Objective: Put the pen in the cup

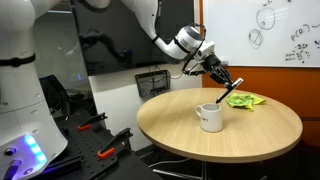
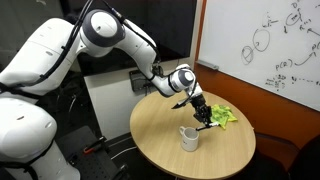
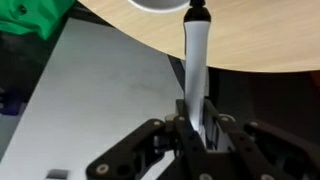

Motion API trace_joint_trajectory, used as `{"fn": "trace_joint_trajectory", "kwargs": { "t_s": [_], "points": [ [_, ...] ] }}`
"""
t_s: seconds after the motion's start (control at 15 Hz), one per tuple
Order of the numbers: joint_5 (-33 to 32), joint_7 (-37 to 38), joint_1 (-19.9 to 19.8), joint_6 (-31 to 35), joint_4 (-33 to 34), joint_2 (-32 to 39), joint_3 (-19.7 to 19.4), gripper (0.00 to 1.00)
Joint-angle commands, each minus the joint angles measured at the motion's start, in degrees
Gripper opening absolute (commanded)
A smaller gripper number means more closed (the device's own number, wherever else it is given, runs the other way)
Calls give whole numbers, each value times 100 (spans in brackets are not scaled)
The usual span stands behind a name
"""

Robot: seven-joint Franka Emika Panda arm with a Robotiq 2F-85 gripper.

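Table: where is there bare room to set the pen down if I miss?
Bare wood spans the table in front of the cup in an exterior view, and on its side toward the robot base. Crowded between cup and green cloth, where the gripper holds the pen.

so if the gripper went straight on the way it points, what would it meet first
Likely the white cup: in the wrist view the pen held in the gripper aims at its rim. Depth is unclear, so it might meet the wooden table instead.
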Motion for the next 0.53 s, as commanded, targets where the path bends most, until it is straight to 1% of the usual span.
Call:
{"fn": "trace_joint_trajectory", "kwargs": {
  "t_s": [0.0,0.13,0.33,0.47],
  "points": [
    [-461,523,212,-186,-385,-289,44,5],
    [-624,640,260,-289,-442,-327,120,5],
    [-824,667,222,-559,-393,-294,334,5],
    [-863,600,94,-688,-347,-251,596,7]
  ]
}}
